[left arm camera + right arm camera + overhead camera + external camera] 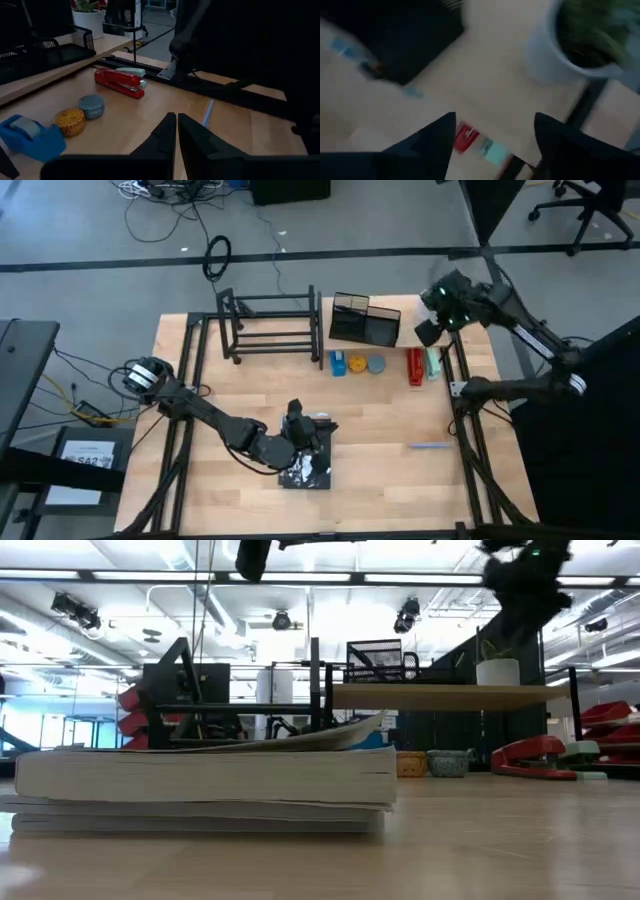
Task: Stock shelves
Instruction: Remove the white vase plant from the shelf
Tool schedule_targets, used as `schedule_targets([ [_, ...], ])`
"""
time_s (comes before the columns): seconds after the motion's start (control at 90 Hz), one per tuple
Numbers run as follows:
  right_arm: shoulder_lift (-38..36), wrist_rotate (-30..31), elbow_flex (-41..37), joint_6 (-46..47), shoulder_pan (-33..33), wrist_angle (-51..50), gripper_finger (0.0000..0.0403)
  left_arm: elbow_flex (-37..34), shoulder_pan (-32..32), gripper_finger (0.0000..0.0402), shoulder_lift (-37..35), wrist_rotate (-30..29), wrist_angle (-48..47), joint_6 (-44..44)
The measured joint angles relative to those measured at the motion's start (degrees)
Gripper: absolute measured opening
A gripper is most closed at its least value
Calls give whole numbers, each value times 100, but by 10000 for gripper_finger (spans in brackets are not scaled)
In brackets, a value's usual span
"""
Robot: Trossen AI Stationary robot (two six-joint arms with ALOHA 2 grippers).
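The shelves stand at the table's far side: a black tube rack (270, 325) and a light wooden plank (450, 695) on thin black legs. A white pot with a plant (575, 45) (497, 670) stands on the plank's right end. My right gripper (495, 135) (525, 585) hangs open above and beside the pot, holding nothing. In front of the plank lie a blue tape dispenser (30, 137), a yellow tin (70, 121), a grey tin (91, 106) and a red stapler (120, 82). My left gripper (176, 131) (318, 430) is shut, above the table at mid-front.
A stack of books (200, 785) (305, 470) lies near the front middle, right by the left arm. A black mesh organizer (365, 320) sits on the plank. A blue pen (430, 445) lies on the table toward the right. Bare wood stretches between the books and the shelves.
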Motion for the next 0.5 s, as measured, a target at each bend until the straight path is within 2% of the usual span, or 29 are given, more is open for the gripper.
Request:
schedule_targets([
  [0.122,-1068,741,-1167,1041,415,1394,239,0,4,0,0,0,0,4],
  [0.211,-1654,802,-2022,1398,549,2710,236,0,9,0,0,0,0,8],
  [0.278,-1898,799,-2537,1481,565,3327,237,0,11,0,0,0,0,9],
  [0.389,-1925,843,-2925,973,563,3473,256,0,11,0,0,2,-2,0],
  [0.5,-1766,831,-2933,424,564,3438,288,0,9,0,0,0,0,-1],
])
